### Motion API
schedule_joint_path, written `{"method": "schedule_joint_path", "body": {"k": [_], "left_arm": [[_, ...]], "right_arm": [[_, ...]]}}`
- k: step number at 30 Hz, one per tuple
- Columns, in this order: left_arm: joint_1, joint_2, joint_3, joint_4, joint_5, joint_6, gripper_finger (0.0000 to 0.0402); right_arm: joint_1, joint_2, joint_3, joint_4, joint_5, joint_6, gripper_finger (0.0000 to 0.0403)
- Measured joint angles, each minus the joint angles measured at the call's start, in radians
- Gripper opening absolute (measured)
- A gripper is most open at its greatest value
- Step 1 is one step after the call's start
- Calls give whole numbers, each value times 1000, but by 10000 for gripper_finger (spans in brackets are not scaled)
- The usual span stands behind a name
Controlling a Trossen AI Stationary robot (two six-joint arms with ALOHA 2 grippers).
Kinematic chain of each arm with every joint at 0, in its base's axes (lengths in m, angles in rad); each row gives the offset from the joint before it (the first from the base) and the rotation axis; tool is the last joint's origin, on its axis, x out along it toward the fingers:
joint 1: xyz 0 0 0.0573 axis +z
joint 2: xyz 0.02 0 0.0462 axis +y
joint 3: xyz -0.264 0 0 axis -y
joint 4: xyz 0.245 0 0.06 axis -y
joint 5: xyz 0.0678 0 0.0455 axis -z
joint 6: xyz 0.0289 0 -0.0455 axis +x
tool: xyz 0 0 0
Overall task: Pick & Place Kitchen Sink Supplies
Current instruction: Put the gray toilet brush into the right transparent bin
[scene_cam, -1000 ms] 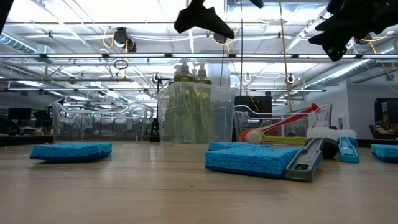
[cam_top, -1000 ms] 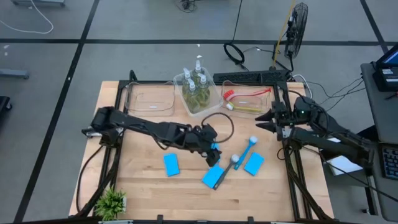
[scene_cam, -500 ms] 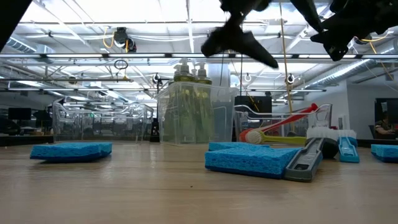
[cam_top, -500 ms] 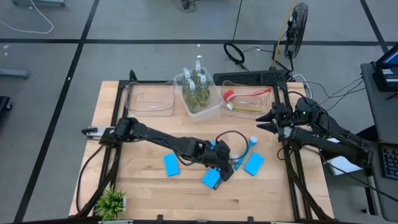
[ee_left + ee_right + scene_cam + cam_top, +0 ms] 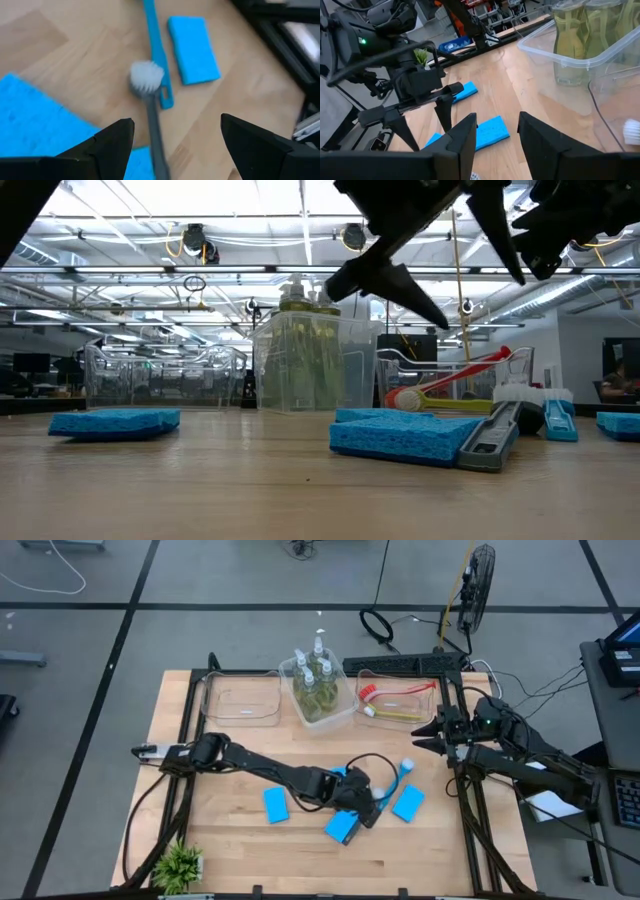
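Brush with the grey handle point(image 5: 150, 100) lies on the desk point(image 5: 230, 810) directly ahead of the left gripper point(image 5: 172, 142), its white bristle head pointing away from the fingers and its long axis running between them, so my guess is that a straight descent would put one finger on each side of the handle. The left fingers point(image 5: 112, 142) are spread wide and hold nothing. Part of the handle rests across the near sponge point(image 5: 30, 120), which may make the handle rock when pinched. A blue brush point(image 5: 156, 50) lies just beside the grey one, near its head and roughly parallel, so a grasp too far forward risks catching both. Beyond them sits another sponge point(image 5: 194, 47), apart from the brushes. From above, the left arm reaches far out over the middle of the desk, its wrist hanging over the sponge point(image 5: 341, 828) and the brushes, clearly the nearer arm. The right gripper point(image 5: 425, 737) waits raised at the desk's right edge, fingers parted and empty. Farther back stand three clear tubs: one empty point(image 5: 242, 697), one with the pump bottles point(image 5: 318, 680), one with a red brush point(image 5: 400, 690)
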State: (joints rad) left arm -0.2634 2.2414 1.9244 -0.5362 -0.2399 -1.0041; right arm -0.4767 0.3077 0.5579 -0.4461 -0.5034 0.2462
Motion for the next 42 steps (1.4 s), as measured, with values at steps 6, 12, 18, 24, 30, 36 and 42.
{"method": "schedule_joint_path", "body": {"k": [6,12,18,24,30,36,42], "left_arm": [[-9,18,-1,65,-5,24,301],[-5,56,-2,85,17,20,301],[-3,86,0,107,23,37,301],[10,121,-2,138,38,94,301],[27,142,-1,144,43,113,301],[29,161,-1,137,59,117,301],[26,178,-1,108,58,133,299]], "right_arm": [[0,0,0,0,0,3,137],[0,0,0,1,0,0,137],[0,0,0,1,0,-4,137],[0,0,0,2,0,-4,137],[0,0,0,11,0,-4,137],[0,0,0,10,2,-4,137],[0,0,0,13,3,-4,137]]}}
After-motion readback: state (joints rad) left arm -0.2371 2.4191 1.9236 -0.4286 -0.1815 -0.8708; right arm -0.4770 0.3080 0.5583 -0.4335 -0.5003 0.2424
